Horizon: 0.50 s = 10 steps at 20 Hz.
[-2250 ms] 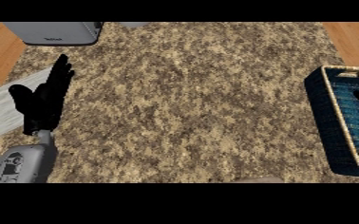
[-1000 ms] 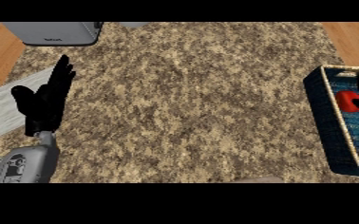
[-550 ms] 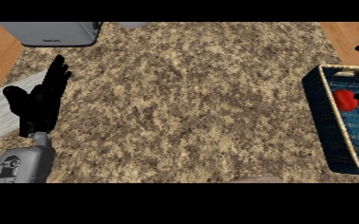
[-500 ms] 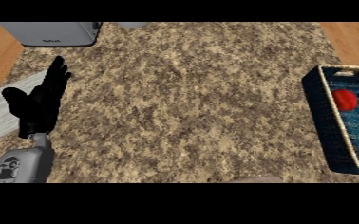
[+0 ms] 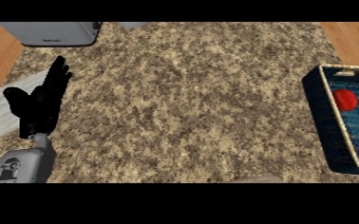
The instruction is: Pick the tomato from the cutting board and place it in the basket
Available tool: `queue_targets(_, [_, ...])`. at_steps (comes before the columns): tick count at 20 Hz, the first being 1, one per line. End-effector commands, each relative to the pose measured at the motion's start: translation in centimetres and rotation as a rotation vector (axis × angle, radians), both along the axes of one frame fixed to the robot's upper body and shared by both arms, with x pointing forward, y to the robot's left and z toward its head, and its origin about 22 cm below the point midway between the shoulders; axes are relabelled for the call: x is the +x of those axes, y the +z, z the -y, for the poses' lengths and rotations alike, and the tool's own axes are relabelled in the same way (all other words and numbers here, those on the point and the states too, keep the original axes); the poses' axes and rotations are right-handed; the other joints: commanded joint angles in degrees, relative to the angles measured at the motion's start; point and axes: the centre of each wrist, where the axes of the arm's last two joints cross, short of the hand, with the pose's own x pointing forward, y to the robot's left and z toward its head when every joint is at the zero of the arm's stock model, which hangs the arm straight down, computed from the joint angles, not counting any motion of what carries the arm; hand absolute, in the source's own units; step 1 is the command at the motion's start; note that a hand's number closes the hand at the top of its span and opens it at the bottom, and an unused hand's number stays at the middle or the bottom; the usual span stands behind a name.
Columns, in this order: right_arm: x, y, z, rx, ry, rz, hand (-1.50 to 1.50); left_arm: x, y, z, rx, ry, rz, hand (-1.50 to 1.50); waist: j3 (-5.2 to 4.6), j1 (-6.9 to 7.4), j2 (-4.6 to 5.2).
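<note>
A red tomato [image 5: 345,99] lies inside the dark blue basket [image 5: 324,123] at the right edge of the head view. My left hand [image 5: 41,103] rests at the left edge, open, fingers straight and pointing up, holding nothing. It is far from the basket. My right hand does not show. A pale grey cutting board is partly in view at the left edge.
A grey appliance [image 5: 52,32] stands at the back left corner. The speckled granite counter [image 5: 189,99] fills the middle. Wooden floor shows past its left and right far corners. A sliver of something tan [image 5: 256,179] pokes in at the bottom edge.
The tomato has appeared in the basket, which was seen without it at first. The view shifted slightly, so the basket sits further into frame. My left hand stays open.
</note>
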Motion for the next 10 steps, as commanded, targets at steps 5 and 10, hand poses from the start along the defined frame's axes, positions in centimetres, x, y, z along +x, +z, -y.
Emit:
queue_targets(5, [-8.2, 0.1, 7.4, 0.164, -0.058, -0.006, -1.5, -0.3, -0.7, 0.3, -0.009, -0.014, 0.006, 0.0, 0.16, 0.81, 0.43])
queue_targets(10, [-10.8, -0.1, 9.0, 0.206, -0.015, 0.033, -1.5, 0.6, 0.1, 1.4, -0.012, -0.017, 0.015, 0.0, 0.25, 1.07, 0.58])
